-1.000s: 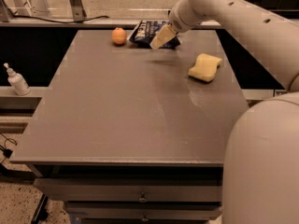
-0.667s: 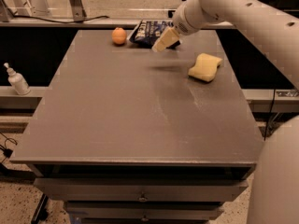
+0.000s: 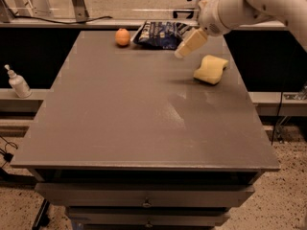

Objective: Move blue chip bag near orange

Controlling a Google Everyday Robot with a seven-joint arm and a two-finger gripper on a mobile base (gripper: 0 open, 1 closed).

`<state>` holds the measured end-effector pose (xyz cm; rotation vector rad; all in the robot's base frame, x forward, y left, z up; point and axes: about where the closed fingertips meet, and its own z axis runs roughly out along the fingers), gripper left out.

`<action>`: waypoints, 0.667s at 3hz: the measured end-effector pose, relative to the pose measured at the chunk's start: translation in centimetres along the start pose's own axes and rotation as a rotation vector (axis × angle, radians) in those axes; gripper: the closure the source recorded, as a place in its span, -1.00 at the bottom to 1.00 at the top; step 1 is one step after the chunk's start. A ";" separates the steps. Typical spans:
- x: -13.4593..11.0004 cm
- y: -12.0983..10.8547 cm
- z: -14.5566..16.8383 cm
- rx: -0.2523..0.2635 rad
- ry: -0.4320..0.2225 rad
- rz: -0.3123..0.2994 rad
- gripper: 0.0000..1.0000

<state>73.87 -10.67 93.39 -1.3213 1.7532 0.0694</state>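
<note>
**Camera view.** Counted items: one grey table [image 3: 144,119], one blue chip bag [image 3: 160,35], one orange [image 3: 122,37], one yellow sponge [image 3: 211,69], one white pump bottle [image 3: 18,83], and one gripper [image 3: 183,51] on a white robot arm [image 3: 240,6].

All places are given relative to the table. The blue chip bag lies flat at the table's rear edge, a little right of the midline. Its long axis runs left to right along that edge. One crimped end points toward the rear left corner, while the other end is partly hidden behind the arm.

The orange sits at the rear edge just left of the bag. The two are very close, and whether they touch cannot be told.

The sponge rests on the right part of the table, forward of the bag and apart from it.

The gripper hangs above the rear right part of the table. It slants down and to the left, with its tip just in front of the bag's right end and between bag and sponge. It carries nothing. Whether it is spread wide or drawn narrow cannot be told.

The pump bottle stands upright on a ledge beyond the table's left side.
</note>
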 end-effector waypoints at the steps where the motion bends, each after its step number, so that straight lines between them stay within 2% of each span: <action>1: 2.1 0.7 -2.9 -0.045 0.002 -0.035 -1.00; 2: 2.1 0.7 -2.9 -0.045 0.002 -0.035 -1.00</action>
